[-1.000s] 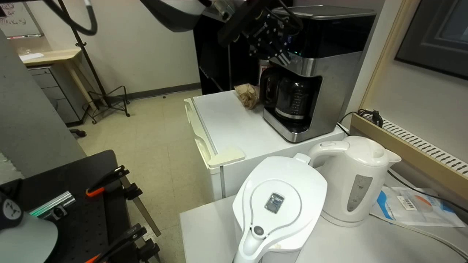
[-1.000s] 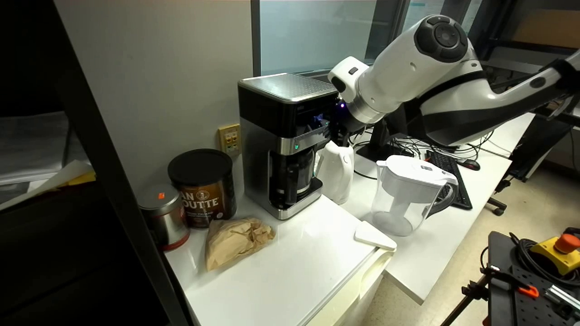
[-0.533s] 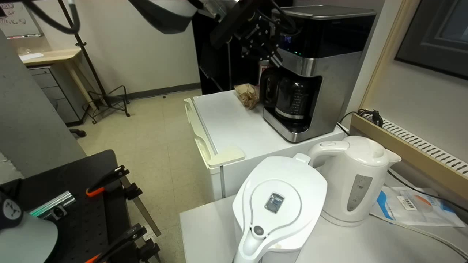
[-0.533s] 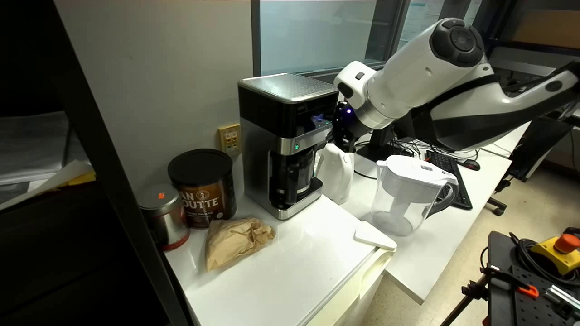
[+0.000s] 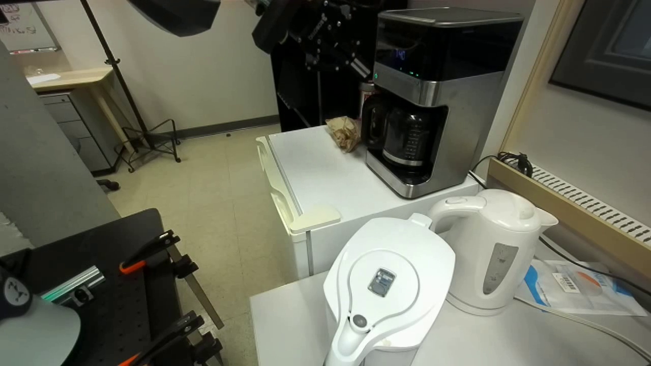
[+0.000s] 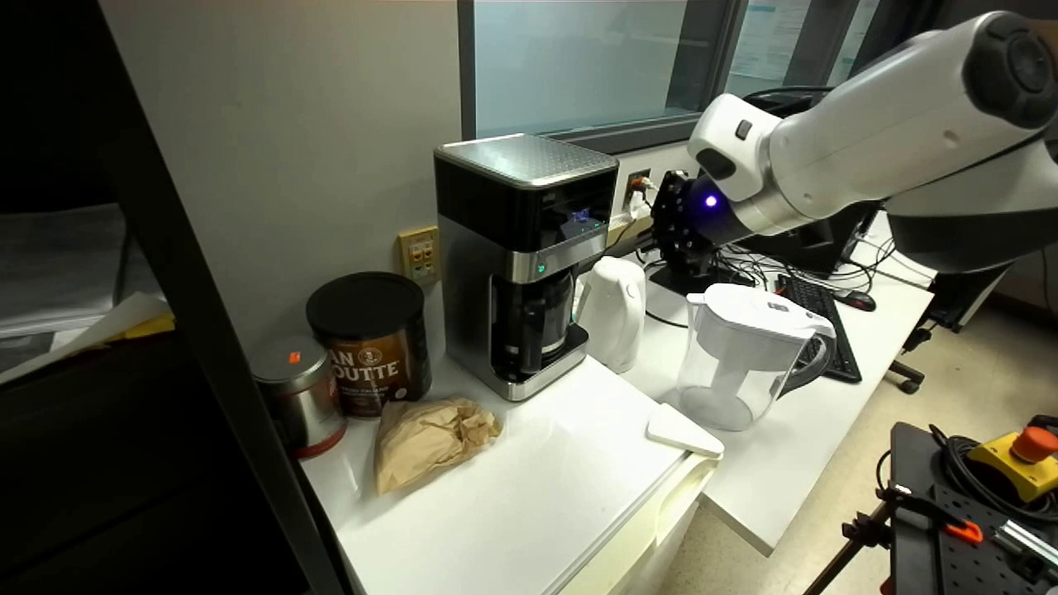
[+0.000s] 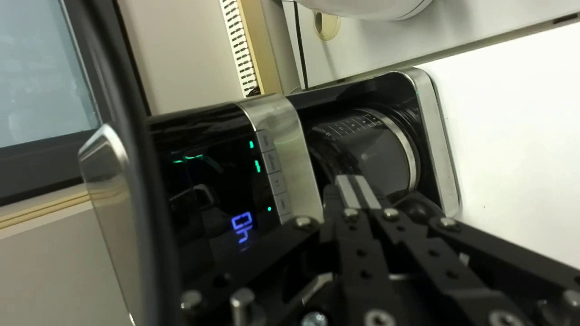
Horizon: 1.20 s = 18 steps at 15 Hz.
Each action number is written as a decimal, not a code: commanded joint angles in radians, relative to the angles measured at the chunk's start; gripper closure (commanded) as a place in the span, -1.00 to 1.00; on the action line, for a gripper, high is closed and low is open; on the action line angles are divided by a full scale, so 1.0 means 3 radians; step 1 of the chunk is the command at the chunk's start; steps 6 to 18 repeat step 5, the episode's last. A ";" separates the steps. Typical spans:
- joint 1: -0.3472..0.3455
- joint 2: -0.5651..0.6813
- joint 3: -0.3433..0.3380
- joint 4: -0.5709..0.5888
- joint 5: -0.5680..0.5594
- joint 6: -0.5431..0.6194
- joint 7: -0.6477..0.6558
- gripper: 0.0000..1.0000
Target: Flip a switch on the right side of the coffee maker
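In both exterior views a gap shows between the gripper (image 5: 361, 68) and the front of the coffee maker (image 5: 450, 96), enough room to draw back. Below, the white cabinet top (image 6: 537, 504) gives open space from the machine to the near edge. A paper bag (image 6: 436, 442), a coffee can (image 6: 368, 347) and a metal tin (image 6: 312, 401) crowd one flank; the wall (image 6: 306, 157) closes the back. Off the opposite flank stand the kettle (image 5: 473, 254) and water pitcher (image 5: 391, 300), both lower than the machine's lid, leaving a way above them.
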<state>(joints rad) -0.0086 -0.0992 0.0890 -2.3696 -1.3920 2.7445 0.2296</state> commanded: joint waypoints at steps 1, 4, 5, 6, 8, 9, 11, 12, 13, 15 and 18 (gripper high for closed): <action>-0.0021 -0.0422 -0.0022 -0.0330 -0.0278 0.0127 -0.0006 0.96; -0.0027 -0.0618 -0.0038 -0.0468 -0.0453 0.0166 0.0037 0.96; -0.0029 -0.0667 -0.0045 -0.0508 -0.0497 0.0176 0.0040 0.96; -0.0029 -0.0667 -0.0045 -0.0508 -0.0497 0.0176 0.0040 0.96; -0.0029 -0.0667 -0.0045 -0.0508 -0.0497 0.0176 0.0040 0.96; -0.0029 -0.0667 -0.0045 -0.0508 -0.0497 0.0176 0.0040 0.96; -0.0029 -0.0667 -0.0045 -0.0508 -0.0497 0.0176 0.0040 0.96; -0.0029 -0.0667 -0.0045 -0.0508 -0.0497 0.0176 0.0040 0.96; -0.0029 -0.0667 -0.0045 -0.0508 -0.0497 0.0176 0.0040 0.96; -0.0029 -0.0667 -0.0045 -0.0508 -0.0497 0.0176 0.0040 0.96; -0.0029 -0.0667 -0.0045 -0.0508 -0.0497 0.0176 0.0040 0.96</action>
